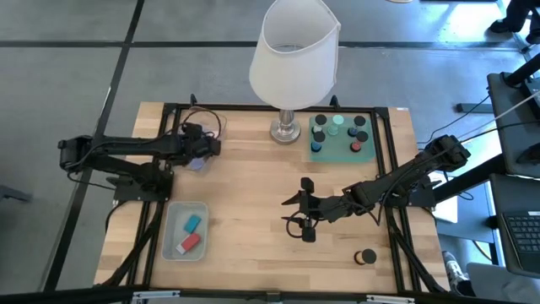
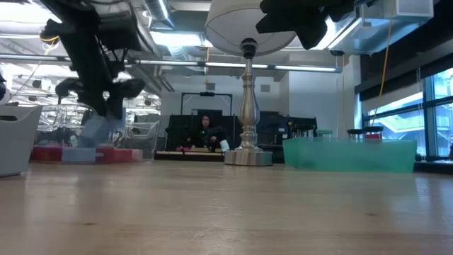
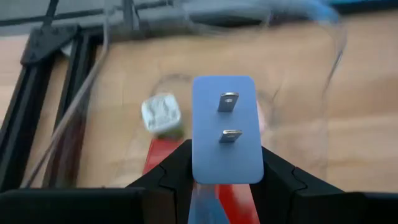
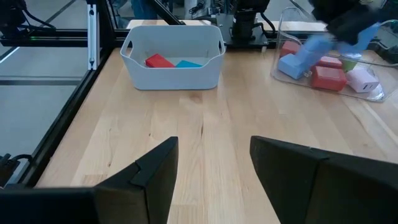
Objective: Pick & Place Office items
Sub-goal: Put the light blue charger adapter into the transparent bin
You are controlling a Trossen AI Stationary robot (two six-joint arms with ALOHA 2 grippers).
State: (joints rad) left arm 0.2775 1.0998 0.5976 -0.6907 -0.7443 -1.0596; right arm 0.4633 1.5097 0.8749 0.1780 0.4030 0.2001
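My left gripper (image 1: 201, 149) is at the far left of the table, over the clear tray (image 1: 213, 125), shut on a lavender-blue block (image 3: 225, 127) with two metal prongs on its face. Under it in the tray lie a white plug piece (image 3: 161, 115) and a red block (image 3: 163, 157). The right wrist view shows more red, blue and pale pieces in that tray (image 4: 328, 76). My right gripper (image 1: 302, 218) hangs open above bare wood at mid-right, with nothing between its fingers (image 4: 163, 167). A black cap (image 1: 364, 257) lies on the table near the right front. My left gripper pinches the lavender-blue block by its two long side edges (image 3: 196, 163), at the end nearest the wrist, one finger (image 3: 169, 175) on each side. The fingers slant downward along the block. The pronged face is turned to the camera, and the free end sticks out over the tray.
A grey-blue bin (image 1: 186, 230) at the left front holds a teal block (image 1: 193, 224) and a red block (image 1: 190, 244). A green mat (image 1: 340, 138) with several round caps sits at the far right. The white-shaded lamp (image 1: 294, 52) stands at the far middle.
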